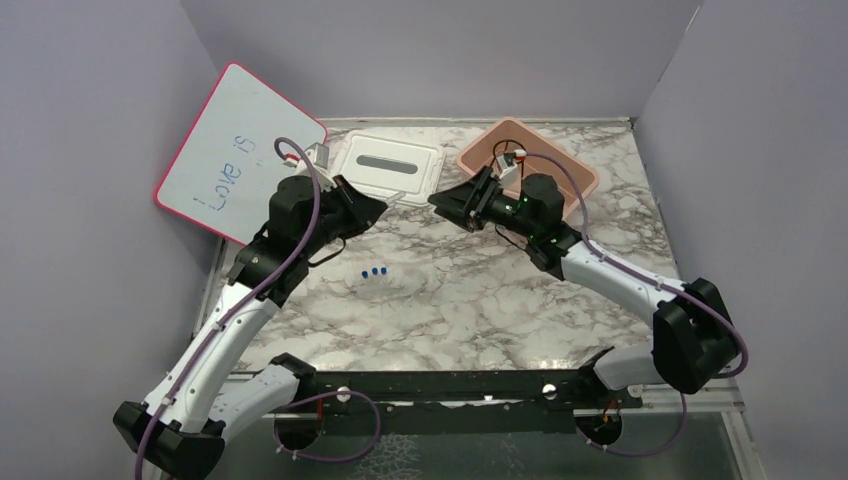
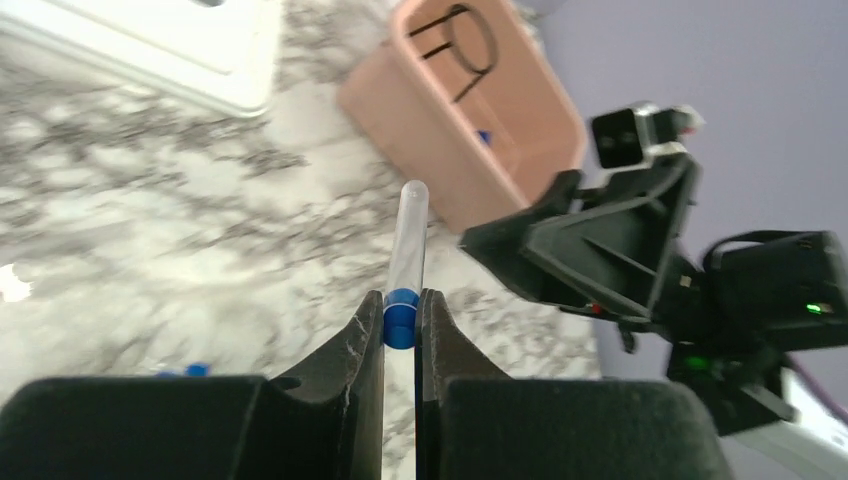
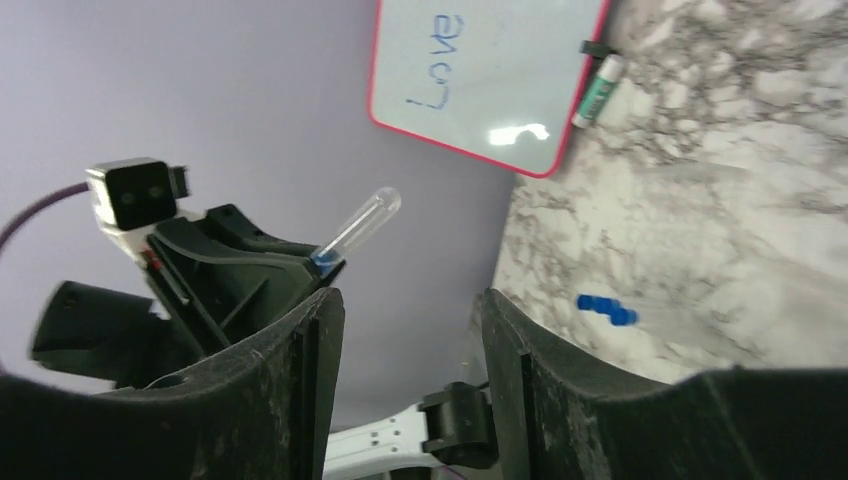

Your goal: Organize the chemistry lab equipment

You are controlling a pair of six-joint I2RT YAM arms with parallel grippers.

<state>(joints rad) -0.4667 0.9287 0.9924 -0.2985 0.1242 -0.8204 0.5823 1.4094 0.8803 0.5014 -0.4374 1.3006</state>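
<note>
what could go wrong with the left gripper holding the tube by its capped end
1. The left gripper pinches the clear tube only at its blue cap, so the tube could tilt or slip out and fall on the table.
2. The right gripper stands open close by, facing it; a misjudged approach could knock the tube.
3. The blue-capped tubes in the clear rack on the table could be swept off by a low move.

From the black base rail (image 1: 450, 385) I see the left arm (image 1: 225, 335) and right arm (image 1: 620, 280): white links, black joints, a purple cable (image 1: 318, 205) along each. The right gripper (image 3: 412, 300) has thick black fingers (image 3: 290, 390), scuffed grey. A small green light (image 2: 815, 308) dots its wrist.
</note>
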